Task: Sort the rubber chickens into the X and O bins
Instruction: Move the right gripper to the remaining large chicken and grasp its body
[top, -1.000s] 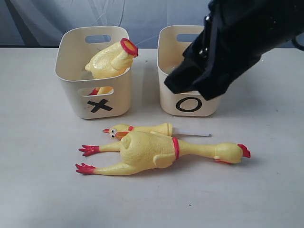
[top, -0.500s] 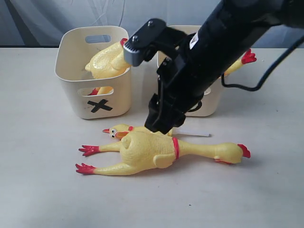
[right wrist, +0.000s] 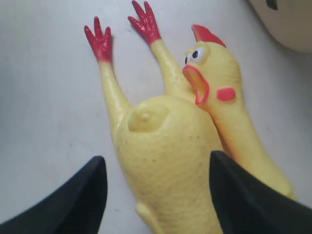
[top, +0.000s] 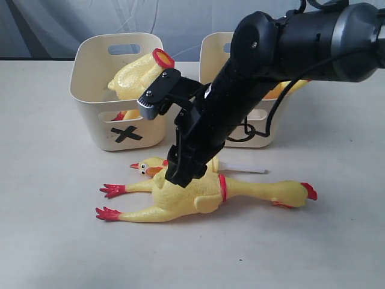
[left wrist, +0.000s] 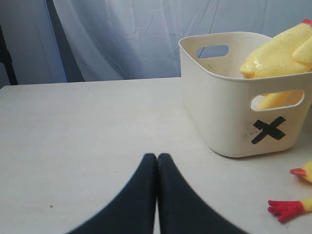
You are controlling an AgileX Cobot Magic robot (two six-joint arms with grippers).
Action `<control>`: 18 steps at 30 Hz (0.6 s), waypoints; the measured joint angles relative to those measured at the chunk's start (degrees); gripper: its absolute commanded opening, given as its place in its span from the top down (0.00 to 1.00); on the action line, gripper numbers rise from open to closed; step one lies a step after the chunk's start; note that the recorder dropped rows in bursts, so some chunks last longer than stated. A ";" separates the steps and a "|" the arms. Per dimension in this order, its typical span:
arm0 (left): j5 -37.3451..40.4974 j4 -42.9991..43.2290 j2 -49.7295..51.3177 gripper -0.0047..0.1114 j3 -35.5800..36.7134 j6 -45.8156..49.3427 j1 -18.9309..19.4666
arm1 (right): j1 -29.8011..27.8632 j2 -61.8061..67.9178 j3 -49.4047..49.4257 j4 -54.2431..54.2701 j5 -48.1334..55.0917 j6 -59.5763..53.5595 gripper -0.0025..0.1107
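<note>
The whole rubber chicken (top: 186, 198) lies flat on the desk (top: 60, 247) in the lower middle of the exterior view. Its long axis runs left to right, with the red feet (top: 112, 191) to the left and the head (top: 295, 192) to the right. Just behind it, and seeming to touch its back, lies the small head-and-neck piece (top: 153, 165), beak to the left and neck to the right, roughly parallel to it.

The right gripper (right wrist: 156, 161) stands over the chicken's body with its jaws spread wide, one on each side of the body. Whether either one touches the rubber cannot be told.

Bare desk lies open in front of the chicken and off to the left. Room is tight behind it, where the X bin (top: 81, 78) stands at upper left with a headless body (top: 135, 78) leaning out over its rim. The O bin (top: 209, 54) stands at upper right, largely hidden by the arm.

The left gripper (left wrist: 157, 163) has its jaws pressed together on nothing, above bare desk near the X bin.
</note>
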 measured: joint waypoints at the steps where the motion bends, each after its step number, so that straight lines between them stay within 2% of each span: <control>1: 0.00 0.00 0.00 0.96 0.00 0.00 0.00 | 0.13 0.31 0.00 0.69 -0.25 -0.67 0.46; 11: 0.00 0.00 0.00 0.96 0.00 0.00 0.00 | 3.83 2.81 0.00 3.43 -4.95 -3.21 0.46; 18: 0.00 0.00 0.00 0.96 0.00 0.00 0.00 | 3.88 4.65 0.00 3.64 -8.96 -0.34 0.46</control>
